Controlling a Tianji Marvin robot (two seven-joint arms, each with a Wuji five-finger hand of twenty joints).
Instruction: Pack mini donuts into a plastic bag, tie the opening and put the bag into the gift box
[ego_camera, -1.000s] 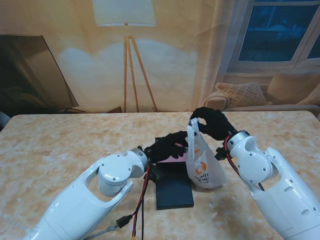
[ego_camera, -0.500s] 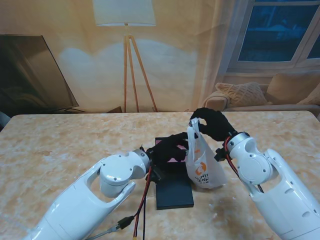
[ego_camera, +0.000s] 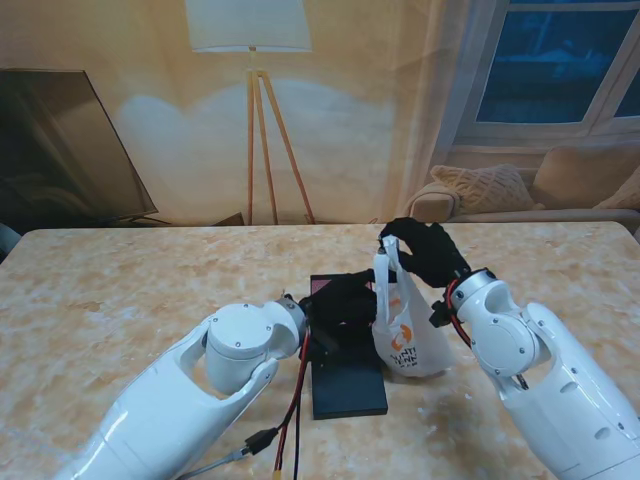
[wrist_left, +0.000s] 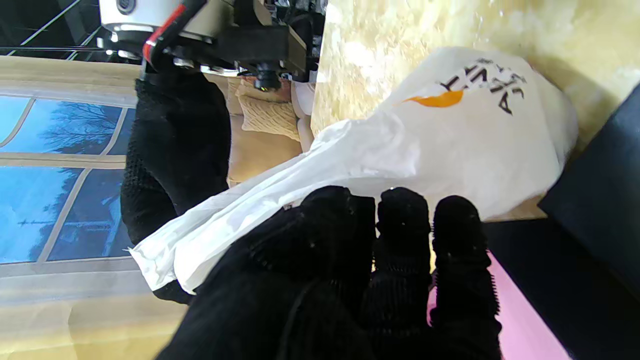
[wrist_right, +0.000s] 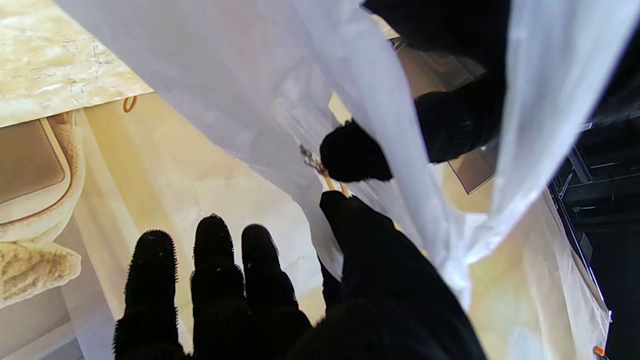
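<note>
Stand view: the left hand (ego_camera: 345, 297) has crept rightward to the plastic bag (ego_camera: 405, 335), fingers (wrist_left: 400, 225) pressed together against its side over the gift box (ego_camera: 345, 385); the right hand (ego_camera: 420, 248) still pinches the bag's top, holding it upright on the worktop (ego_camera: 120, 290).

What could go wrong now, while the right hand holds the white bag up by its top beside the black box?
1. The right hand pinches only the thin top of the plastic bag, so the film may slip out.
2. The left hand presses against the bag's side above the gift box; it could push the bag sideways or catch the film.
3. The bag's bottom looks to be beside the box, on the table, so it may miss the box.
</note>
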